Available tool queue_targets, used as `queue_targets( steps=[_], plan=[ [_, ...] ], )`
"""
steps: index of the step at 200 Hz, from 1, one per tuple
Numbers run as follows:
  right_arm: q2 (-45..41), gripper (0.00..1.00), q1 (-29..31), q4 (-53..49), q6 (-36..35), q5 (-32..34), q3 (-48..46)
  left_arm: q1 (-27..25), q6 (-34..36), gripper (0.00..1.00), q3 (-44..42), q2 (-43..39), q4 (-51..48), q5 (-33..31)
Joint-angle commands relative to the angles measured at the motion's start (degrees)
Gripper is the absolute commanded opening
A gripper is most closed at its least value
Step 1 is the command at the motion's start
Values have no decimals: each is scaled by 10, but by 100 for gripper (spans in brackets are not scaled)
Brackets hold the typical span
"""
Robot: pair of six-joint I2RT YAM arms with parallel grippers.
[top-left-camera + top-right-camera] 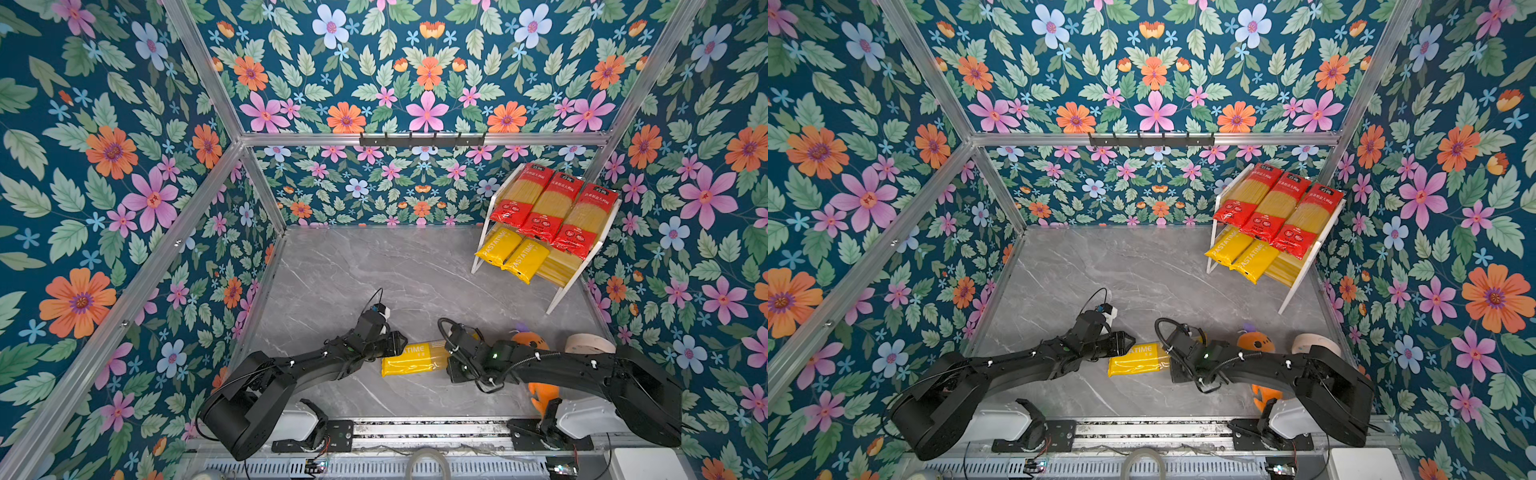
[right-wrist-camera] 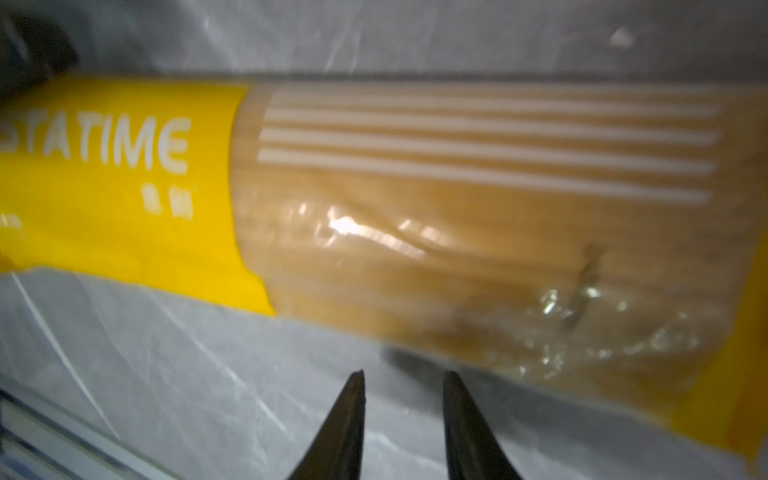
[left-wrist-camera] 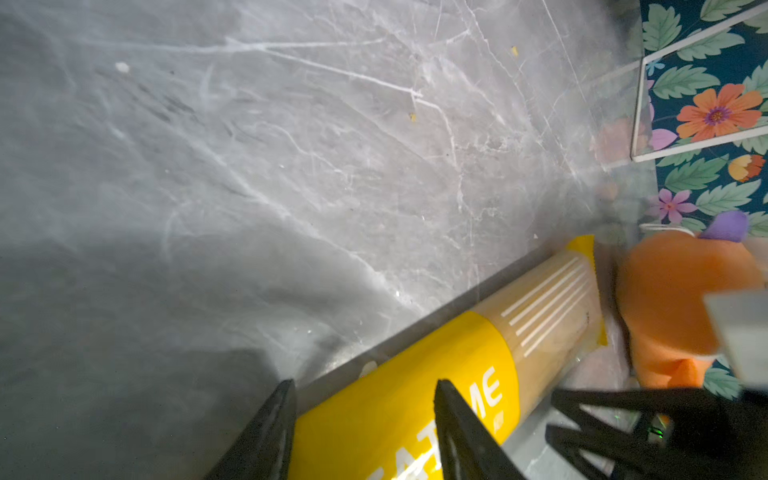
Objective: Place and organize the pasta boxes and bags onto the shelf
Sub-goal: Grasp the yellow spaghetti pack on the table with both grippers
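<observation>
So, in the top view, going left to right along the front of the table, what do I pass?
left arm → yellow pack → plush → beige roll. The right arm overlaps the last two, so it is left out.

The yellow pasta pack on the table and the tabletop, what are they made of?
Yellow pasta pack: likely glossy plastic film; it wrinkles, glints, shows spaghetti through a clear part. Tabletop: grey, white-veined marble look, faint sheen; stone or laminate, unclear.
</observation>
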Motion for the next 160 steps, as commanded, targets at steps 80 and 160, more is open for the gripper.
queue_targets(
  steps=[80,160],
  plan=[
    [200,34,-109,-6,-101,-6,236,-136,-100,55,-17,19,79,-72],
    [-14,70,-109,30,66,-89,32,-119,-67,54,-11,-23,36,-93]
  ],
)
